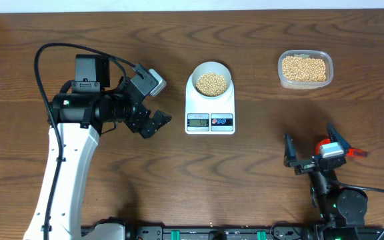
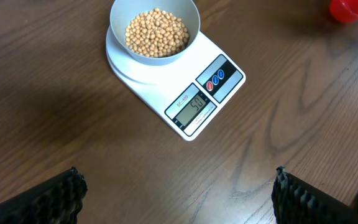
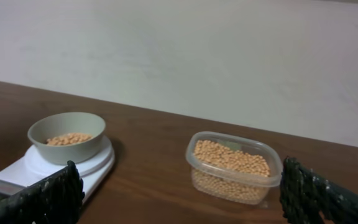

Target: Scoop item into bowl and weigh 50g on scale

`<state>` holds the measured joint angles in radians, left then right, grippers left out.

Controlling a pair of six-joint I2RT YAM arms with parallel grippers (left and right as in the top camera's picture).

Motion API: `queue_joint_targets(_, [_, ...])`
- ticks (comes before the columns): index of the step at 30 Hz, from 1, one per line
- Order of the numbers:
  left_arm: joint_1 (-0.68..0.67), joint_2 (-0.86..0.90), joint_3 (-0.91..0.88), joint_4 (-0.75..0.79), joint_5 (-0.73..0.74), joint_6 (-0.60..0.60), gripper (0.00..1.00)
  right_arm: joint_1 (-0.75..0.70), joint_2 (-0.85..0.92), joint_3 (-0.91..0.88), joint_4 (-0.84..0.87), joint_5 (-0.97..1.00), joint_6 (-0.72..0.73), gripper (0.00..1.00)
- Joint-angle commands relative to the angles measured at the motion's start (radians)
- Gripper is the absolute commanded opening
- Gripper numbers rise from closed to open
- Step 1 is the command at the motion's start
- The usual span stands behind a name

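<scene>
On the brown wooden table point(image 1: 259, 167) a clear plastic tub point(image 1: 305, 85), heaped with tan beans, stands well to the right of the scale point(image 1: 210, 112) and a little farther from the robot. A red scoop point(image 2: 347, 9) lies on the wood on the right side, partly hidden under the right arm's wrist in the overhead view. A black cable point(image 1: 39, 67) loops over the left arm, and a pale wall point(image 3: 179, 50) rises behind the table's far edge. The left gripper point(image 1: 155, 124) hangs just left of the scale's near corner, apart from it with only table wood between them. Its jaws are spread wide and hold nothing. The right gripper point(image 1: 311, 145) sits near the front right, well away from the scale and the tub. Its jaws are also wide apart and empty. The white scale stands at the table's middle, its long axis running from the far edge toward the robot. The grey display point(image 2: 194, 104) and three buttons point(image 2: 215, 79) lie along the near edge, and the display reads what looks like 50. The pale bowl point(image 1: 212, 65) sits upright on the far half of the scale, partly filled with beans point(image 1: 211, 83).
</scene>
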<state>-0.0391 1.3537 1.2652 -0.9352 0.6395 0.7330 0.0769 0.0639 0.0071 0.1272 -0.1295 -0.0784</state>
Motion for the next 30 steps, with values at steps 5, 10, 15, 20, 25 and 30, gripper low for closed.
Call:
queue_joint_targets(5, [0.004, -0.009, 0.028, -0.002, -0.005, -0.002, 0.98, -0.044, -0.048, -0.002, -0.085, 0.011, -0.063, 0.99])
queue_joint_targets(10, [0.004, -0.009, 0.028, -0.002, -0.005, -0.002, 0.98, -0.062, -0.059, -0.002, -0.136, 0.012, -0.108, 0.99])
queue_joint_targets(15, [0.004, -0.009, 0.028, -0.002, -0.005, -0.002, 0.98, -0.063, -0.059, -0.002, -0.195, 0.030, -0.111, 0.99])
queue_joint_targets(20, [0.004, -0.009, 0.028, -0.002, -0.005, -0.002, 0.98, -0.063, -0.059, -0.002, -0.200, 0.061, -0.111, 0.99])
queue_joint_targets(25, [0.004, -0.009, 0.028, -0.002, -0.005, -0.002, 0.98, -0.063, -0.059, -0.002, -0.198, 0.056, -0.110, 0.99])
queue_joint_targets(30, [0.004, -0.009, 0.028, -0.002, -0.005, -0.002, 0.98, -0.062, -0.059, -0.002, -0.198, 0.056, -0.110, 0.99])
